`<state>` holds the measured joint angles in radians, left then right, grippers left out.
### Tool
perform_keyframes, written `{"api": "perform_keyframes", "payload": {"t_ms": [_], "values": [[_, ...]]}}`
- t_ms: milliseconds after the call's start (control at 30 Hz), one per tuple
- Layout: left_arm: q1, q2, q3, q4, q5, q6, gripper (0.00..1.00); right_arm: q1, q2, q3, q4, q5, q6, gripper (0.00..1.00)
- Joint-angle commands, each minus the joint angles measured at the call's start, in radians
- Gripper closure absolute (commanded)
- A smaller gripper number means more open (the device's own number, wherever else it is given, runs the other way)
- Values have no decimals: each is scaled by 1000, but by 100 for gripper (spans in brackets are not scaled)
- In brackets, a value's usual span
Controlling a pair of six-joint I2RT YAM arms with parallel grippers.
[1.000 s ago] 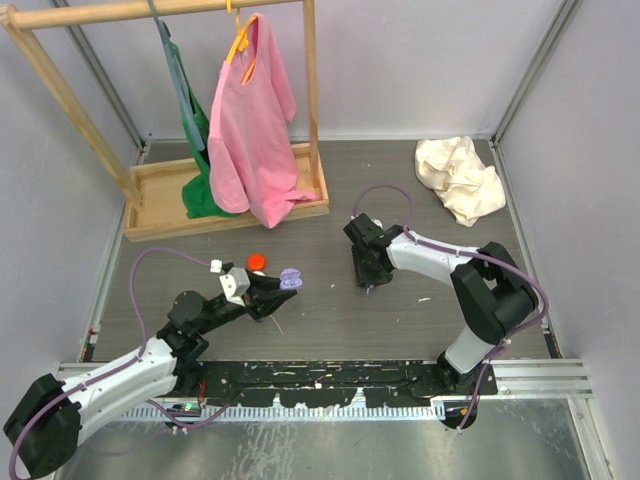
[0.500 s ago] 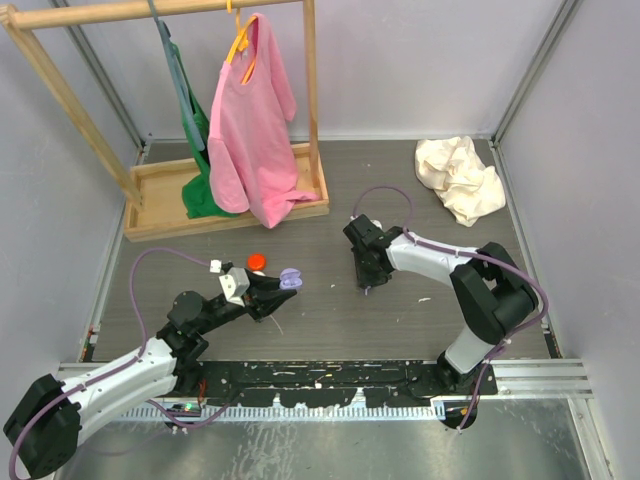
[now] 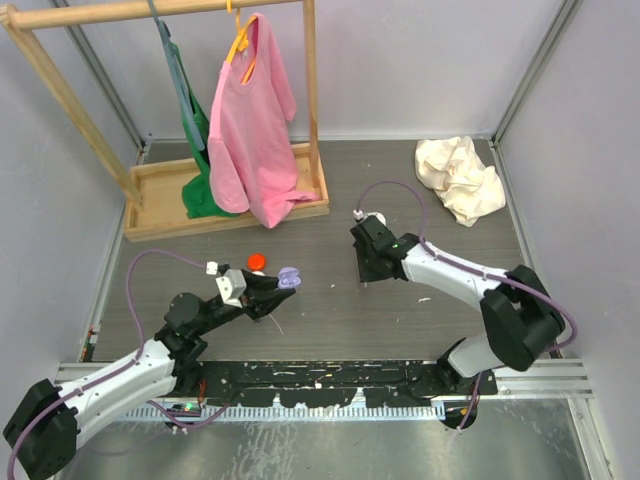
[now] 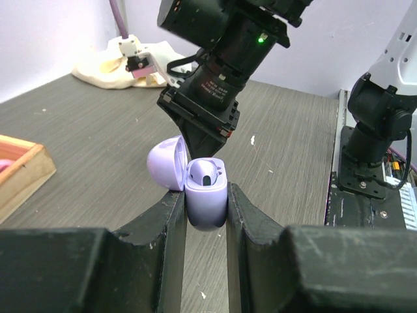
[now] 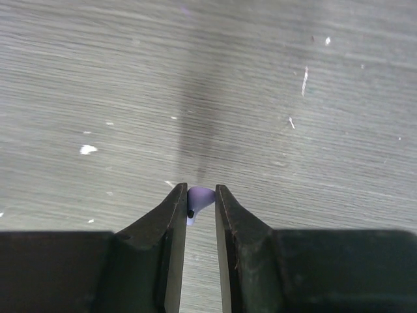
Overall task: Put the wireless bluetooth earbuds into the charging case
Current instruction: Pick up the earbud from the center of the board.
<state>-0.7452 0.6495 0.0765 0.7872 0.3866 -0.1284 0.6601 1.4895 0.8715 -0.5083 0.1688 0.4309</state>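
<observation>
Right wrist view: lilac earbud [image 5: 197,199] pinched between the right end effector's [image 5: 199,191] tips

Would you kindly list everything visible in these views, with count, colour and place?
charging case: 1, lilac, open, held in left gripper
earbud: 1, lilac, pinched in right gripper
small round item: 1, red, table beyond the charging case
clothes rack: 1, wooden, far left
shirt: 1, pink, hanging on rack
garment: 1, green, hanging on rack
crumpled cloth: 1, cream, far right
table: 1, grey, under everything
left gripper: 1, black, shut on the case
right gripper: 1, black, shut on the earbud
</observation>
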Motion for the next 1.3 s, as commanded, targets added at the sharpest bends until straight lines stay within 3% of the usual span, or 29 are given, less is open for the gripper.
{"api": "perform_keyframes", "payload": {"t_ms": [0,733,1267], "values": [[-2,-40,18,37,-15,40,99,48,-121,-6,120,38,-32,76],[-2,-14,-6,103,71,95,98,372,-513,-197,646,151,-138,77],[-2,-9,-4,109,67,82,98,559,-557,-310,972,224,-256,77]]}}
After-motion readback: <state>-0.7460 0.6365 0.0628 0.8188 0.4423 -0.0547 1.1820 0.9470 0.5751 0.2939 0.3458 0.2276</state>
